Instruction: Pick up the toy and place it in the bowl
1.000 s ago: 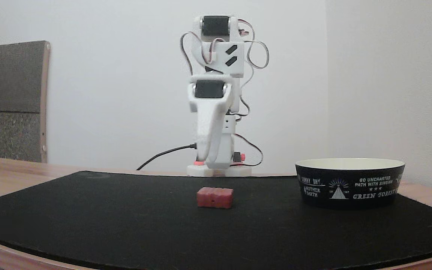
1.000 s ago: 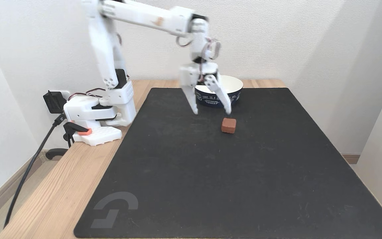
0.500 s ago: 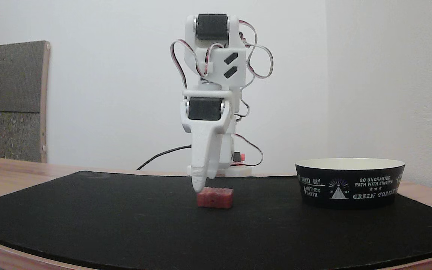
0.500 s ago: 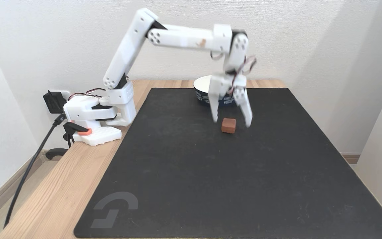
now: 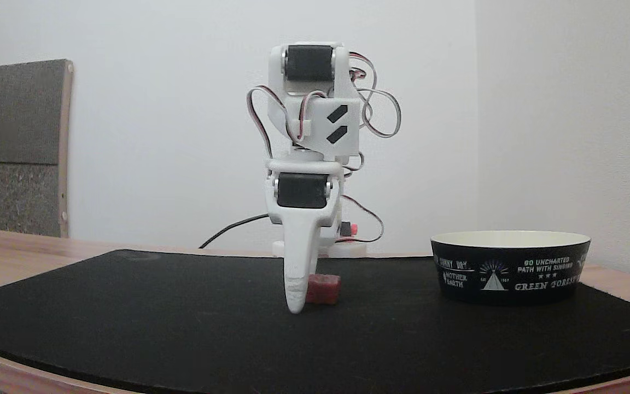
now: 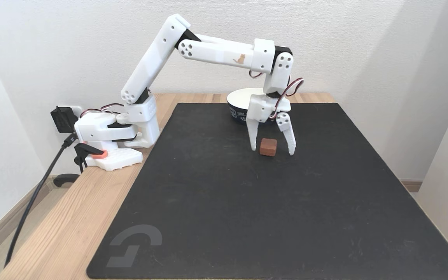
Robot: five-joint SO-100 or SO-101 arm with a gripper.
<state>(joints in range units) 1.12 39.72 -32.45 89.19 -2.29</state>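
Observation:
The toy (image 6: 268, 147), a small red block, lies on the black mat. In a fixed view my gripper (image 6: 272, 150) stands open and points straight down, one white finger on each side of the toy, tips at about mat level and a small gap to each finger. In the other fixed view, from low at the front, the gripper (image 5: 297, 301) is edge-on and its near finger hides the left part of the toy (image 5: 326, 288). The bowl (image 5: 509, 273), black with white print and a cream inside, stands to the right there, and behind the gripper as the bowl (image 6: 238, 112) in the high view.
A black mat (image 6: 247, 214) covers most of the wooden table (image 6: 64, 225). The arm's base (image 6: 111, 136) with its clamp and cable sits at the table's left edge in the high fixed view. A grey padded board (image 5: 17, 148) leans on the wall. Walls stand close behind and to the right.
The arm has reached out over the mat and come down. The open gripper went from beside the bowl, above the mat, to straddling the toy. The toy and the bowl have not moved.

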